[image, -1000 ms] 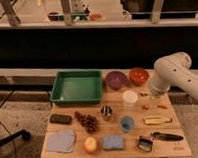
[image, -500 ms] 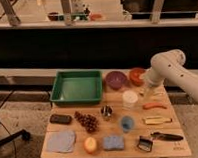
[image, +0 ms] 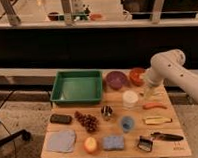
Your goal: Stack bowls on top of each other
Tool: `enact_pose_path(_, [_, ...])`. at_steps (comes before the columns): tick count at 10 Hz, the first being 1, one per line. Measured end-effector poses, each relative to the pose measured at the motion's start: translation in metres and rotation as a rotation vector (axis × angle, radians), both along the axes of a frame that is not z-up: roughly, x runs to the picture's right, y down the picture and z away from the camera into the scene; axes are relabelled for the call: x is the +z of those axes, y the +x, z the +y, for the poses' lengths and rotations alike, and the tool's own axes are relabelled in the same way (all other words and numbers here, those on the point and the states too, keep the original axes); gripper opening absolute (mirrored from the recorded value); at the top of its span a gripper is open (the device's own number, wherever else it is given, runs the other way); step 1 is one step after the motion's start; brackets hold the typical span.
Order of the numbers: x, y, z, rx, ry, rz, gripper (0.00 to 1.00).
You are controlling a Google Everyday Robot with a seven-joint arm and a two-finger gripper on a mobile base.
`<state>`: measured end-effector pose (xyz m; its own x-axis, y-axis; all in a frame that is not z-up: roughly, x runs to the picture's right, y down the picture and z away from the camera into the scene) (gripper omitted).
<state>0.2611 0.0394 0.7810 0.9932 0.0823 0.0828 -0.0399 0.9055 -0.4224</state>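
Two bowls sit side by side at the back of the wooden table [image: 96, 152]: a dull purple bowl [image: 115, 79] and, to its right, an orange-red bowl [image: 136, 75]. My white arm reaches in from the right. The gripper [image: 149, 92] hangs just right of and in front of the orange-red bowl, above the table's right side. It is open, and nothing shows between its fingers. The arm's wrist covers the orange-red bowl's right edge.
A green tray [image: 74, 73] stands at the back left. A white round container [image: 129, 98], a small blue cup [image: 127, 123], a metal cup [image: 107, 111], grapes [image: 87, 121], a carrot [image: 155, 105], a banana [image: 157, 120], a sponge [image: 114, 142] and a cloth [image: 61, 140] are spread over the table.
The arm has swung a little to the left, bringing the gripper closer to the orange-red bowl. The bowls have not moved.
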Motion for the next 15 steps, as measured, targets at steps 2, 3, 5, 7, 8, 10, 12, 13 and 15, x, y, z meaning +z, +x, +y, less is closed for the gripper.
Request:
enact_pose_path(2, [0.004, -0.008, 0.001, -0.005, 0.025, -0.022, 0.8])
enact_pose_path(3, [0.011, -0.02, -0.003, -0.01, 0.043, -0.041, 0.8])
enact_pose_path(5, [0.024, -0.03, -0.014, -0.02, 0.075, -0.057, 0.8])
enact_pose_path(7, [0.034, -0.025, -0.024, -0.025, 0.106, -0.049, 0.8])
enact_pose_path(8, [0.04, -0.023, -0.029, -0.028, 0.119, -0.045, 0.8])
enact_pose_path(10, [0.05, -0.001, -0.039, -0.022, 0.14, -0.015, 0.8])
enact_pose_path(12, [0.064, 0.005, -0.045, -0.017, 0.148, -0.001, 0.8])
enact_pose_path(13, [0.074, 0.006, -0.045, -0.01, 0.147, 0.005, 0.8])
enact_pose_path(15, [0.09, 0.013, -0.044, 0.005, 0.145, 0.024, 0.8])
